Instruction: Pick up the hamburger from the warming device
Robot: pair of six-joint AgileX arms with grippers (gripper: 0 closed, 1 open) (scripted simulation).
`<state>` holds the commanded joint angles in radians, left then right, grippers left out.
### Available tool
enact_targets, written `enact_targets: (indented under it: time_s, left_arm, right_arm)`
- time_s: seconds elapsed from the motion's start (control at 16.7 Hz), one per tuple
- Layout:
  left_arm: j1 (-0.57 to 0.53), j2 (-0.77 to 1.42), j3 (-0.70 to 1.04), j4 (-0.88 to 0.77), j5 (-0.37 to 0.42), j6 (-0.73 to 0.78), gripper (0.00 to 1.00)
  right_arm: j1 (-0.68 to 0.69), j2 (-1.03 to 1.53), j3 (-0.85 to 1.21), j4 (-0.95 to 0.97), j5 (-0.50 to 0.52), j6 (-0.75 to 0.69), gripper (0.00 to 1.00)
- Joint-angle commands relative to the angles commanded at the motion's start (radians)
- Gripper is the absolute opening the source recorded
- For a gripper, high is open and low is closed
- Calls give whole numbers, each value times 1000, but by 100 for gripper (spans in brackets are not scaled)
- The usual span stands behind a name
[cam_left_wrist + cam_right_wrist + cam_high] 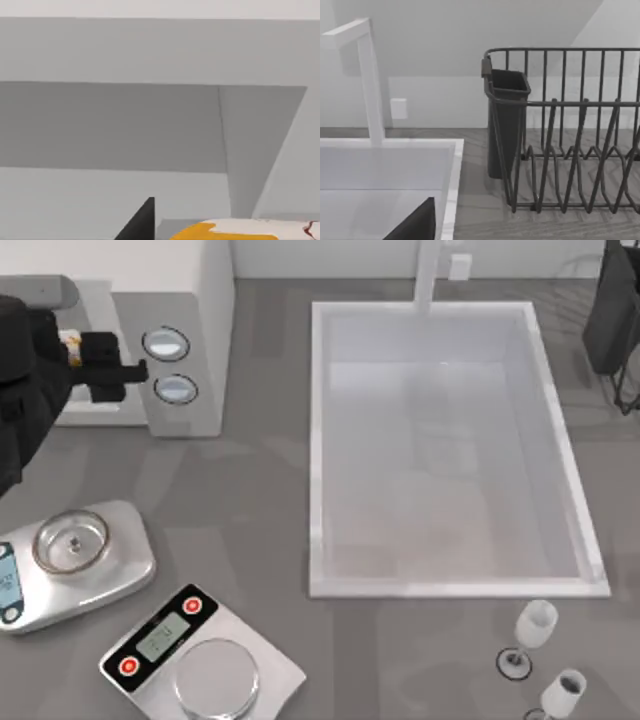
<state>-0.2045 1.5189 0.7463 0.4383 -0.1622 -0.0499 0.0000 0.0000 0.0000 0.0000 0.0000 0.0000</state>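
The microwave [190, 300] stood at the far left of the table, and my left gripper [112, 368] was at the mouth of its cavity beside the two knobs [166, 344], while my right arm was parked at the far right by the dish rack [570, 130]. The hamburger [240, 230] was just by my fingers; I could not tell whether they were spread or closed. That left open whether this was the reach-in step or the drawing-out step; either way, the bun had to be carried clear of the microwave between my closed fingers.
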Motion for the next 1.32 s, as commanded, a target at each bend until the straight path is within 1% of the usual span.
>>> enact_targets:
  time_s: [0.12, 0.24, 0.54, 0.66, 0.84, 1.02, 1.2, 1.32]
  left_arm:
    - [-23, -64, -63, -15, -23, -8, 0]
    - [-31, -85, -84, -21, -31, -10, 0]
    - [-17, -64, -83, -14, -32, -7, 0]
    - [-11, -55, -83, 21, -16, -8, 0]
    - [-3, 21, -73, 150, 18, -14, 0]
    - [-7, 157, -88, 365, 34, -19, 0]
    - [-12, 338, -162, 580, 25, -18, 0]
    - [-19, 432, -218, 677, 7, -13, 0]
  right_arm:
    - [0, 0, 0, 0, 0, 0, 100]
    - [0, 0, 0, 0, 0, 0, 100]
    - [0, 0, 0, 0, 0, 0, 100]
    - [0, 0, 0, 0, 0, 0, 100]
    - [0, 0, 0, 0, 0, 0, 100]
    - [0, 0, 0, 0, 0, 0, 100]
    - [0, 0, 0, 0, 0, 0, 100]
    - [0, 0, 0, 0, 0, 0, 100]
